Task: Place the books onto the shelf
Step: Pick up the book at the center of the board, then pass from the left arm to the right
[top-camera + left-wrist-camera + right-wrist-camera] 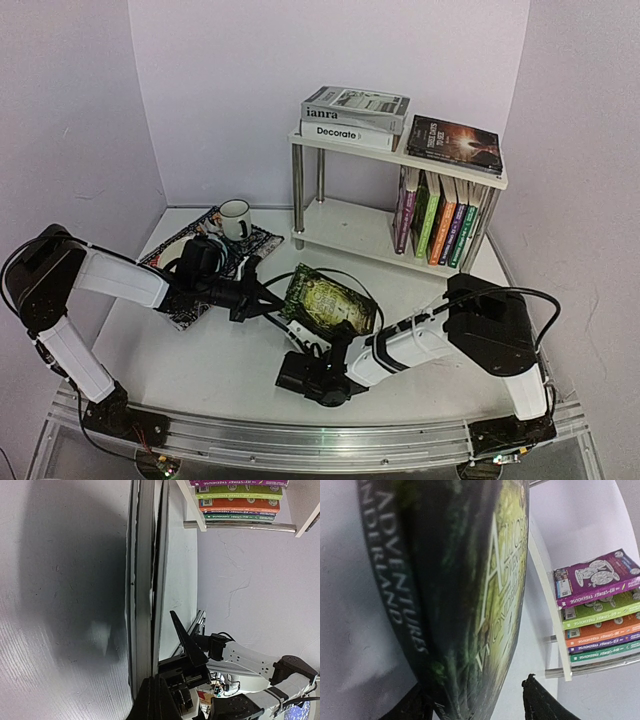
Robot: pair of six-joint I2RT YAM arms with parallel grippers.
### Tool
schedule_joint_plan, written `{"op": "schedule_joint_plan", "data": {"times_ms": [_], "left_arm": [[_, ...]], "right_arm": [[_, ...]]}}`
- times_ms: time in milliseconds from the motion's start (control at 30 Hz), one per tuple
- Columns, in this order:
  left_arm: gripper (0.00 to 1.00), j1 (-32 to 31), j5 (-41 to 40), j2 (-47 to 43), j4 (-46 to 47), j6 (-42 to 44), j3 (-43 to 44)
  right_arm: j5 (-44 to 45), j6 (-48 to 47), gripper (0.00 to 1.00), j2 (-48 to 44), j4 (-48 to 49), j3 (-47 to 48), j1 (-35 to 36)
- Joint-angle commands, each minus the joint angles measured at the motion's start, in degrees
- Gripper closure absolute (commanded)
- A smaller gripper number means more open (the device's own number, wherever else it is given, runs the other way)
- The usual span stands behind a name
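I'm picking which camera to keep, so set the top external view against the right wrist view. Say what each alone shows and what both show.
Only top external: the mug, the placemat, the left arm, and the flat books on top of the shelf.
Only right wrist: readable Wonderland lettering on the green book, with the right fingers standing either side of it.
Both: that green book and the Treehouse books on the shelf's lower board.

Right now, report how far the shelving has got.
Done: Treehouse books stand on the lower board of the shelf; three books lie on top. In hand: left pincer grips the green Alice book, right pincer straddles it, not clamped. Left: shelving that one book.
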Motion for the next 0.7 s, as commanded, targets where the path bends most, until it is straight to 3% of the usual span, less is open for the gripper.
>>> {"op": "schedule_joint_plan", "data": {"times_ms": [0,133,367,500,667], "left_arm": [[1.0,0.2,1.78,-0.27,3.39,-0.29,0.54],[1.0,0.24,1.81,-0.57,3.45,-0.38,0.22],[1.0,0.38,2.08,-0.78,3.49,-0.46,-0.07],[1.0,0.88,2.05,-1.22,3.57,-0.45,-0.58],[0.98,1.85,1.7,-1.9,3.57,-0.19,-1.48]], "right_arm": [[4.48,-9.35,0.37,-0.8,9.46,-2.22,0.06],[4.88,-14.58,0.39,-1.36,14.15,-3.28,0.06],[4.69,-24.05,0.72,-0.35,24.52,-4.88,0.06],[4.65,-24.64,0.97,-1.42,25.45,-5.79,0.06],[4.13,-25.99,1.0,-4.93,25.62,-8.48,0.08]]}}
